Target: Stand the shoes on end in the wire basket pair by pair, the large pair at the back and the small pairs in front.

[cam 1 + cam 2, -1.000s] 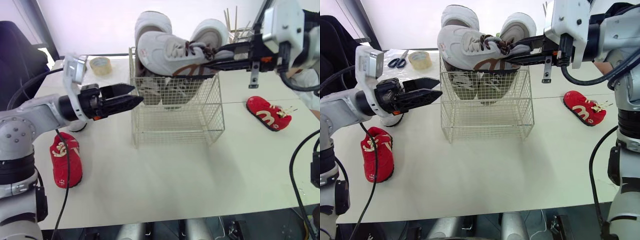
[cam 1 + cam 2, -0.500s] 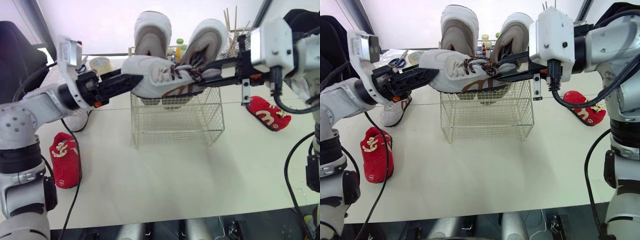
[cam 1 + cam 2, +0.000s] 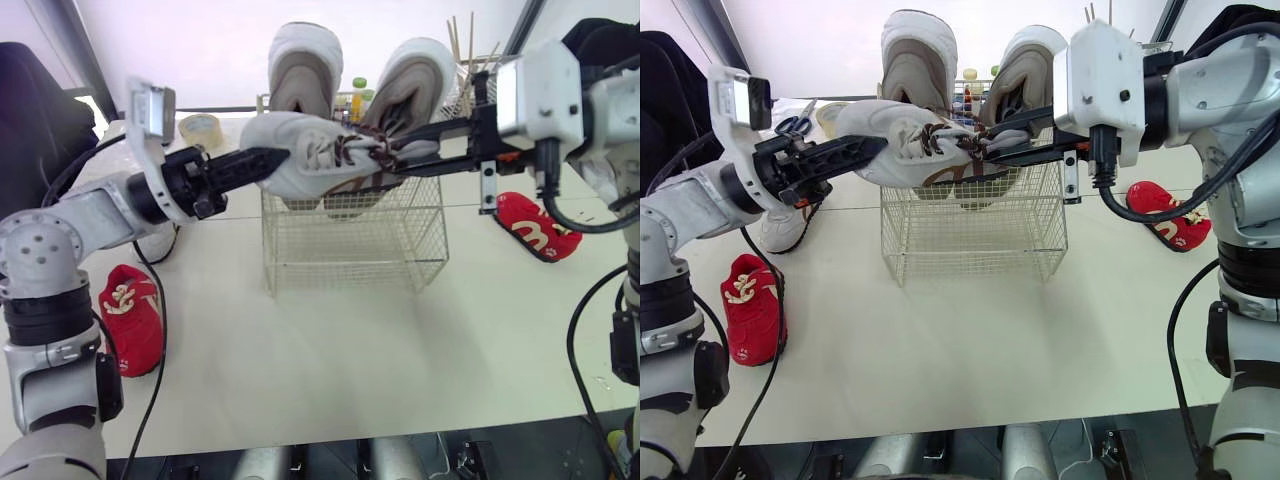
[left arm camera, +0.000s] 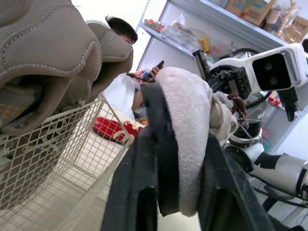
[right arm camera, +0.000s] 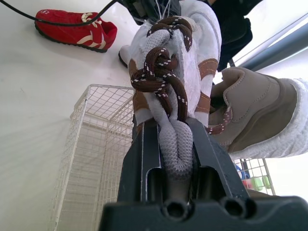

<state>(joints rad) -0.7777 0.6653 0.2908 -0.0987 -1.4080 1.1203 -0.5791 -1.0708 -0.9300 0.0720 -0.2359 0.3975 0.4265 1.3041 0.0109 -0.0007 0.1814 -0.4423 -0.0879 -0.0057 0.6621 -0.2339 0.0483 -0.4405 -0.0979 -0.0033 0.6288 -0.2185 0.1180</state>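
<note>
White shoe (image 3: 312,160): in the head views it is held lengthwise in the air, level with the top of the wire basket (image 3: 350,250) and in front of the large pair (image 3: 305,75).
Left gripper (image 3: 272,158): closed narrowly on the toe end.
Right gripper (image 3: 398,160): clamped on the laced end.
Large pair: stands on end at the basket's back, rising above the rim.
Left red shoe (image 3: 130,318): on the table beside the left arm, with a white emblem too small to read.
Right red shoe (image 3: 535,228): on the table right of the basket, with the same kind of emblem.
Left wrist view: both fingers (image 4: 130,202) press the toe; the faint orange letters on a large shoe are partly legible.
Right wrist view: the fingers (image 5: 139,163) pinch the grey padding below the brown laces (image 5: 163,72).
</note>
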